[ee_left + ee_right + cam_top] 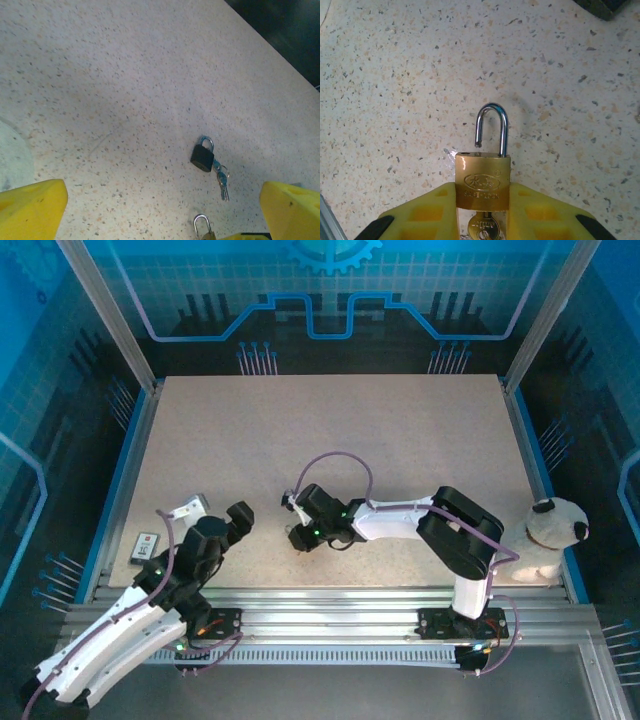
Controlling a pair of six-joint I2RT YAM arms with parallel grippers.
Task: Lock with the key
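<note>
right pincer [482, 199]: part closed, clamped on brass padlock [482, 180] body, key [483, 227] seated in base
shackle [491, 127]: open, free leg clear of body, long axis pointed left, away from pincer
left pincer [232, 527]: spread wide, empty, just left of shackle
worktop [400, 440]: speckled, flat, roomy; black padlock [202, 157] lay apart

The top camera looks steeply down from high above the brass padlock [482, 182], far off, over the whole table [330, 430]. The right wrist camera sits close at that padlock's key end, and the left wrist camera catches its shackle from farther away, at its bottom edge.
</note>
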